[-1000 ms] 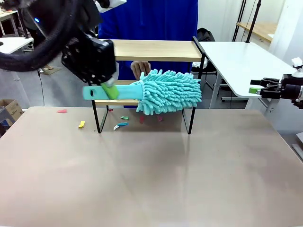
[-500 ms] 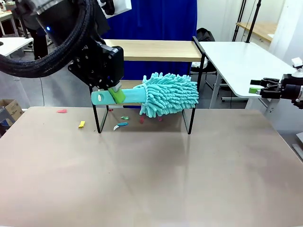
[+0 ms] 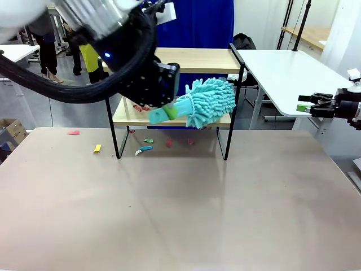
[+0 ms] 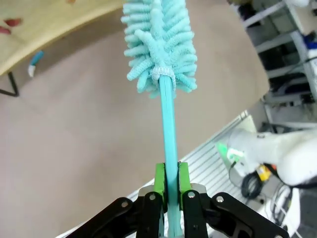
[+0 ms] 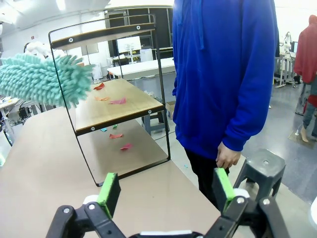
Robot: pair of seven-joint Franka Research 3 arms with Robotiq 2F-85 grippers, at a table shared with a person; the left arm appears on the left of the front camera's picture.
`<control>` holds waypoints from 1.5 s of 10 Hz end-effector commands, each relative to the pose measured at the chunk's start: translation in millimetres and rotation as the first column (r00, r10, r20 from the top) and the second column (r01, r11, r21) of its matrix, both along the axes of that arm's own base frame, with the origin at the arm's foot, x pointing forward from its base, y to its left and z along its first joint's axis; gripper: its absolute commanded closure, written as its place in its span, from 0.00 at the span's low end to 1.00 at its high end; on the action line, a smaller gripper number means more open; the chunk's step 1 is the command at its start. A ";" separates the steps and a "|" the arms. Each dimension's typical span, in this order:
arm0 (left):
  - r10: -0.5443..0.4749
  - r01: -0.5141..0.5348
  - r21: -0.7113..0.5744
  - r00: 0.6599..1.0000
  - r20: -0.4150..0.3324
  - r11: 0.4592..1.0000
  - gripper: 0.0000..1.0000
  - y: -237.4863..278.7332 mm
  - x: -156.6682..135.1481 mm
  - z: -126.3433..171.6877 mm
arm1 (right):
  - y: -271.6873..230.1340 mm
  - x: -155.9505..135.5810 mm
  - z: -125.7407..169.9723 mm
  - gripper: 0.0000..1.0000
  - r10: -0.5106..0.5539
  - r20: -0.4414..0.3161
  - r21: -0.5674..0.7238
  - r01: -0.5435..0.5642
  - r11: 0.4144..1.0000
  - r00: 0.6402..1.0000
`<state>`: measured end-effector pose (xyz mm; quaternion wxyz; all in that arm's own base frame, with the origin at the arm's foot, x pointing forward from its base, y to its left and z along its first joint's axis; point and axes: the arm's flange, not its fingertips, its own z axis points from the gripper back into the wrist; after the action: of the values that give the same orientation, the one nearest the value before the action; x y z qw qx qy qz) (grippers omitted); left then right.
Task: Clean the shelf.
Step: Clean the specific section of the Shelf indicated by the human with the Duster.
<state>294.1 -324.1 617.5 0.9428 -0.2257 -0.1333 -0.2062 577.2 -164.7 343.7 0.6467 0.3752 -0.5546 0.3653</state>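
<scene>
Small paper scraps [image 3: 97, 148] in yellow, red and teal are lying on the tabletop [image 3: 180, 214] at the far left. The left arm is reaching in from the upper left. The left hand [image 3: 169, 110] is clamping its green pads tight on the flat teal handle of a duster [image 3: 211, 101], which is pointing right and slightly up. The shelf [image 3: 192, 60] is standing at the far middle of the tabletop. The duster's fluffy head is hanging at its right part, level with the gap between the two wood boards; whether it is touching the lower board cannot be told. Red and orange scraps are lying on that lower board [image 5: 119, 106], and more are lying on the tabletop under it. A person [image 5: 223, 74] in a blue top is standing just beyond the shelf. At the far right the right hand [image 3: 307, 105] is hovering off the tabletop's edge beside a white side table [image 3: 282, 73], its jaws spread wide and gripping nothing.
</scene>
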 end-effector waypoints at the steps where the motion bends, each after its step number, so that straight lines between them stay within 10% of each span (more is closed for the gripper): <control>1: 0.089 -0.089 -0.014 0.995 0.046 0.996 0.87 -18.5 5.6 -11.6 | 2.8 -1.1 2.3 0.00 0.004 0.014 -0.005 -0.003 1.000 1.000; 15: 0.390 -0.403 0.015 0.895 0.215 0.915 0.87 -146.1 73.4 -70.6 | 2.8 -1.1 2.3 0.00 0.004 0.014 -0.005 -0.003 1.000 1.000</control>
<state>362.3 -452.5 544.6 0.9557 -0.1408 -0.2537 -0.0499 577.2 -164.6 343.8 0.6466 0.3752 -0.5546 0.3654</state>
